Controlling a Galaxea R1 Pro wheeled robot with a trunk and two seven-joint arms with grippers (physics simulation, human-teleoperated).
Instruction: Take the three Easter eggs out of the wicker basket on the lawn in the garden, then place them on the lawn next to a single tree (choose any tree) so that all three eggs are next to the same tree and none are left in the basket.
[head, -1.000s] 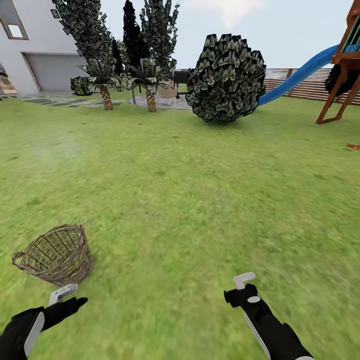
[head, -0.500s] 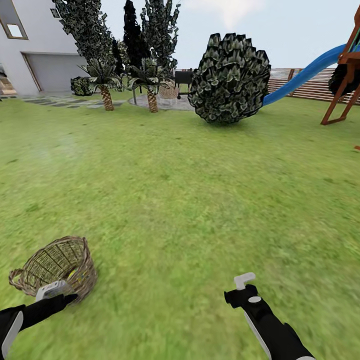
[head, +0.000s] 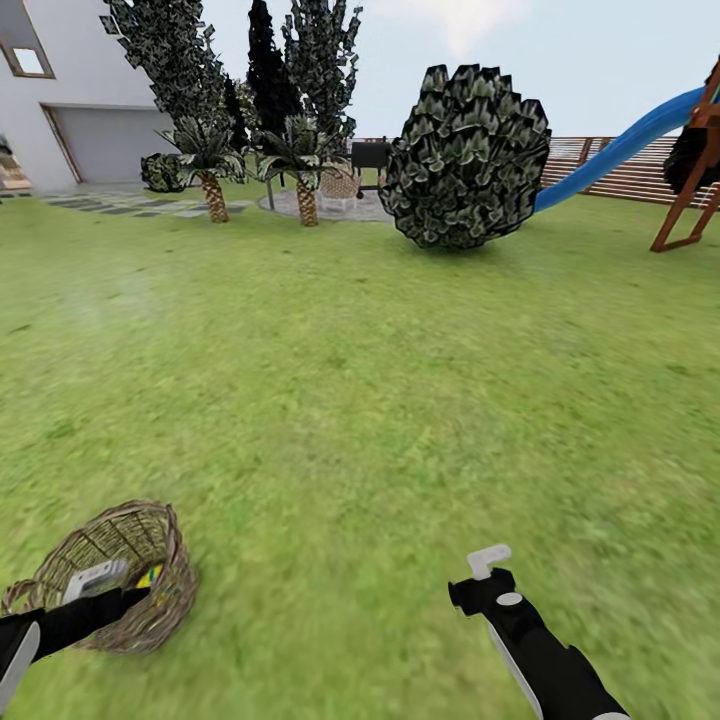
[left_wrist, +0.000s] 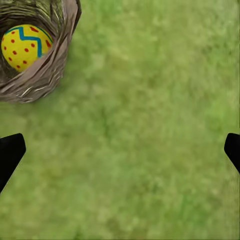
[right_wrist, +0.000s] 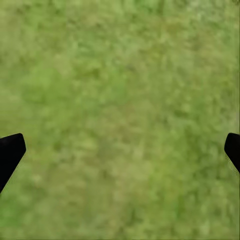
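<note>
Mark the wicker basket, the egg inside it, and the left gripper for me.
wicker basket (head: 172, 590): head view, on the woven side wall.
egg (left_wrist: 25, 46): left wrist view, middle of the yellow shell.
left gripper (head: 112, 590): head view, between the fingers, over the basket's opening.

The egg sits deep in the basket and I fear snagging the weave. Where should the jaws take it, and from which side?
Probably straight down through the open top of the wicker basket, jaws closing across the Easter egg at its widest middle; the lattice walls ring it, blocking any sideways approach.
</note>
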